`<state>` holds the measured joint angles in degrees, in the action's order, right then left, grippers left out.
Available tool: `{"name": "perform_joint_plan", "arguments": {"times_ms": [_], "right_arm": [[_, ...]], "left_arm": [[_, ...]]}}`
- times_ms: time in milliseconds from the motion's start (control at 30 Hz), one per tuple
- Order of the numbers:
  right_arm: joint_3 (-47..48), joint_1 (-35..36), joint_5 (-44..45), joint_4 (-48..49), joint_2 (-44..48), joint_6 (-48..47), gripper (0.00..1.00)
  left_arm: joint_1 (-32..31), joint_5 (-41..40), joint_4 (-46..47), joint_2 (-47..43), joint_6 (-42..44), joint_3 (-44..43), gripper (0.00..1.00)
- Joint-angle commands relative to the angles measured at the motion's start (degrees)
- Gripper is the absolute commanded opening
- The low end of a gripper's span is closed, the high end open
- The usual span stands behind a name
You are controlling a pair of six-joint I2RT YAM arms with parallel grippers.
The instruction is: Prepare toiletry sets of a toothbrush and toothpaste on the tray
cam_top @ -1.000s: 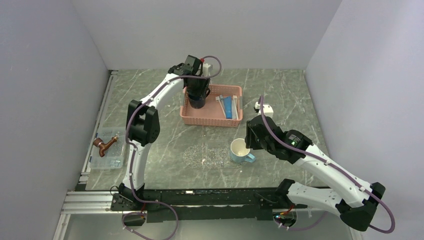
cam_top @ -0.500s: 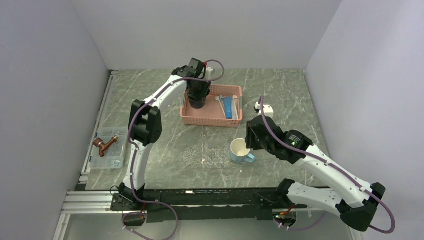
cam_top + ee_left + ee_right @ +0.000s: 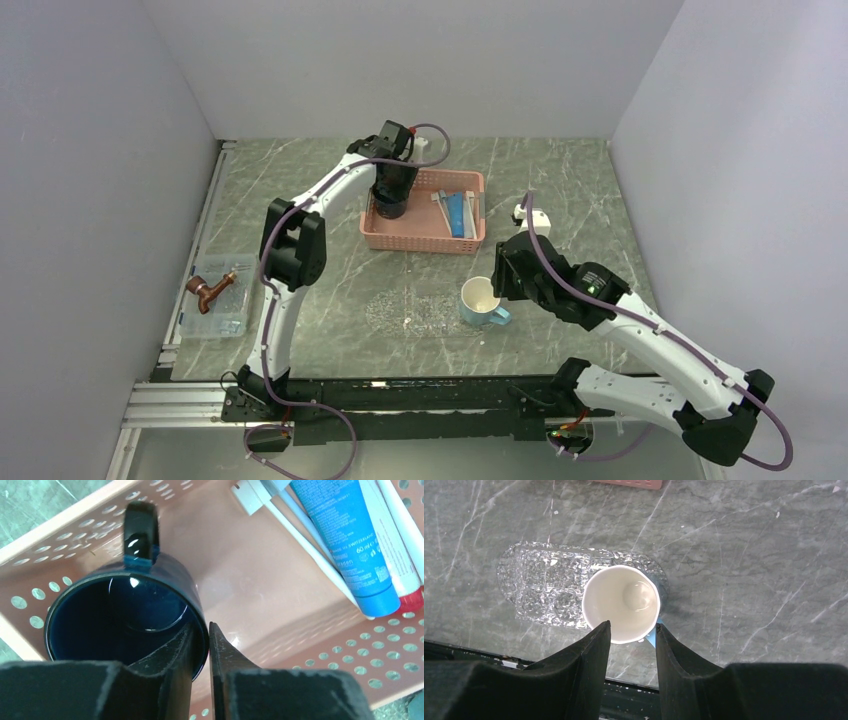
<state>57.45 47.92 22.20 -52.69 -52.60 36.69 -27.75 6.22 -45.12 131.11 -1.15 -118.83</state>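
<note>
Left fingers point(image 3: 176, 652) are closing on the navy mug's rim beside the basket point(image 3: 240, 580) wall; right fingers point(image 3: 589, 652) gape.

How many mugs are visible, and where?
2. The dark blue mug stands in the pink basket's left end; the light blue mug stands at the tray's right end.

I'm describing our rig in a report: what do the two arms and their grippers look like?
Both the left arm and right arm have white links joined by chunky black joints. A mauve cable runs along each. The left gripper and right gripper are black, each with two tapering, wedge-shaped fingers.
</note>
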Motion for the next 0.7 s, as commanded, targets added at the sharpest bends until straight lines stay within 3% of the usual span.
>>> {"name": "perform_joint_plan", "arguments": {"times_ms": [0,167,667], "right_arm": [[-0.23,-0.07,-0.37,0.56,1.15,0.81,0.4],[-0.15,-0.11,-0.31,0.3,1.53,0.84,0.4],[0.18,-0.08,0.06,-0.13,2.59,0.76,0.4]], "left_arm": [[-0.33,-0.48,0.3,-0.23,0.07,1.12,0.17],[-0.37,-1.13,0.91,-1.62,-0.4,0.85,0.0],[-0.9,-3.94,1.9,-13.53,-4.89,-0.38,0.0]]}}
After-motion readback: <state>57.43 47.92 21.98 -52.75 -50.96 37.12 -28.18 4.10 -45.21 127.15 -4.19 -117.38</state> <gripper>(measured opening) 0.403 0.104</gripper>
